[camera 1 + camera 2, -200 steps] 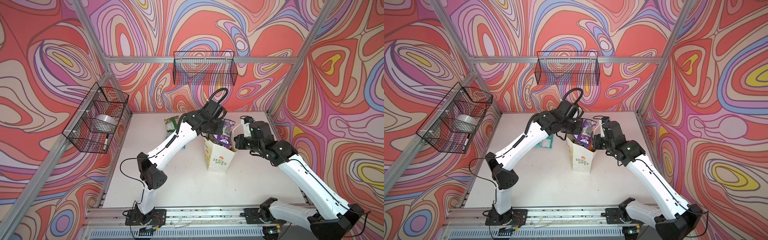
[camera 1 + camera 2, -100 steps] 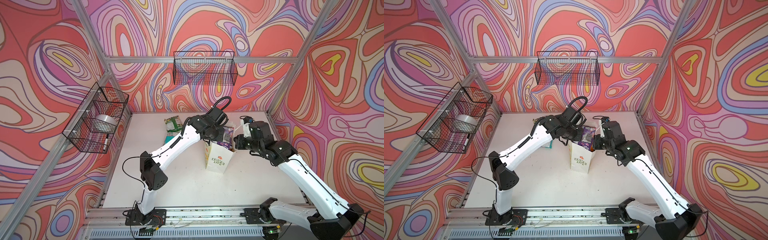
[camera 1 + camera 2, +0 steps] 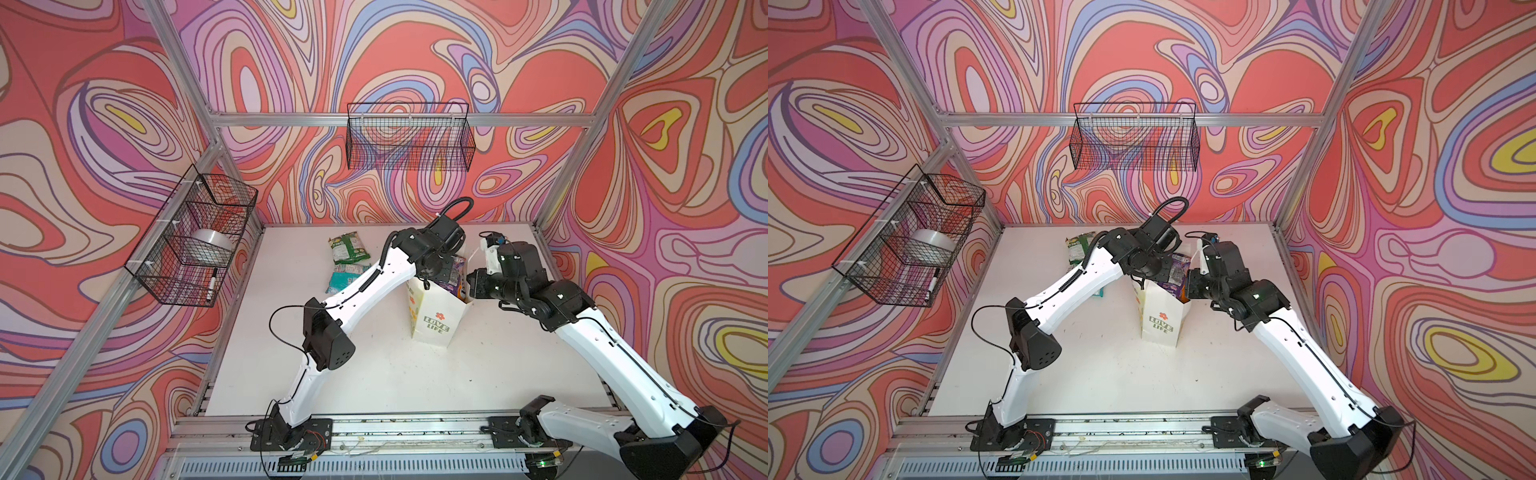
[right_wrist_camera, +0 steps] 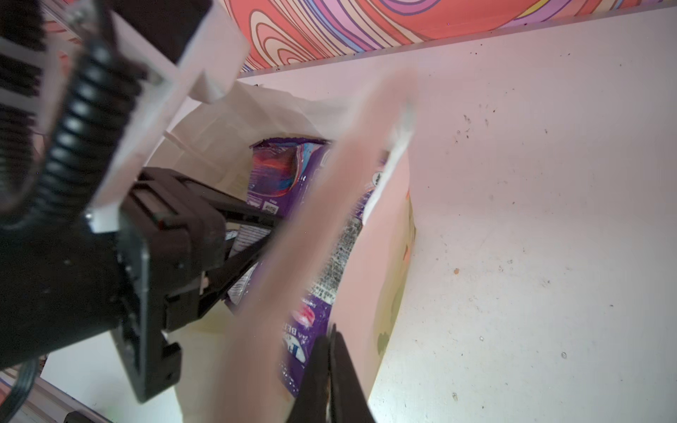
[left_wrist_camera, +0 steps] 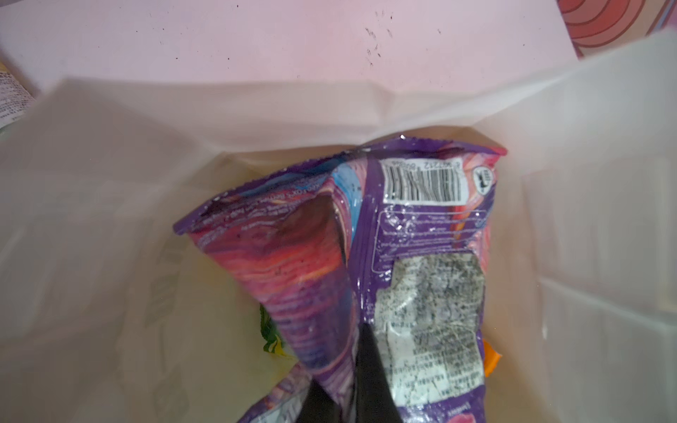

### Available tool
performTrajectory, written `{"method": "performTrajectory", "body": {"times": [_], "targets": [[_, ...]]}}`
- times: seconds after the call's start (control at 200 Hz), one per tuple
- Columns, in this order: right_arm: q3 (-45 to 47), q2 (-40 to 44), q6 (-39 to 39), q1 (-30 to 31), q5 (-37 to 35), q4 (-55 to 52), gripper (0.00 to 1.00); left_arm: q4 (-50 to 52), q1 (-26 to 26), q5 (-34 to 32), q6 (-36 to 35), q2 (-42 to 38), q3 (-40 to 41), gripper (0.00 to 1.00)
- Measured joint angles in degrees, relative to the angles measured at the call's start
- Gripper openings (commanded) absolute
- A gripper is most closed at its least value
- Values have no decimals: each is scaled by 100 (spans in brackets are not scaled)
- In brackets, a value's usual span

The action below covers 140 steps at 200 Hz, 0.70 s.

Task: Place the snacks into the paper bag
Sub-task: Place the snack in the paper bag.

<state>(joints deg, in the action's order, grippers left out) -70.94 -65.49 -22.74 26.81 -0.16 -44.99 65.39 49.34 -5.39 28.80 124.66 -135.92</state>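
Swirled walls [image 3: 124, 124], purple snack [image 5: 311, 256] half-hidden in bag [image 3: 436, 316]

"LOVE LIFE" on paper bag [image 3: 434, 308]

Both arms: white links [image 3: 386, 277], black joints [image 3: 328, 345], ribbed black cable [image 4: 73, 128]

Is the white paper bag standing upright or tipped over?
Upright: the paper bag stands on its base, mouth up, purple snack sticking out the top.
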Motion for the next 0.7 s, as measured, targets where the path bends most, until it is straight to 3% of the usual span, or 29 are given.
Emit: {"method": "performTrajectory", "body": {"times": [0.095,0.391,0.701], "targets": [[-4,0,0,2,4,0,0,33,20,118,-68,-11,-22,29],[-13,2,26,2,2,-2,0,28,61,549,-125,-297,-109,65],[-22,15,63,9,0,-2,0,-428,68,787,-273,-1742,-7,81]]}}
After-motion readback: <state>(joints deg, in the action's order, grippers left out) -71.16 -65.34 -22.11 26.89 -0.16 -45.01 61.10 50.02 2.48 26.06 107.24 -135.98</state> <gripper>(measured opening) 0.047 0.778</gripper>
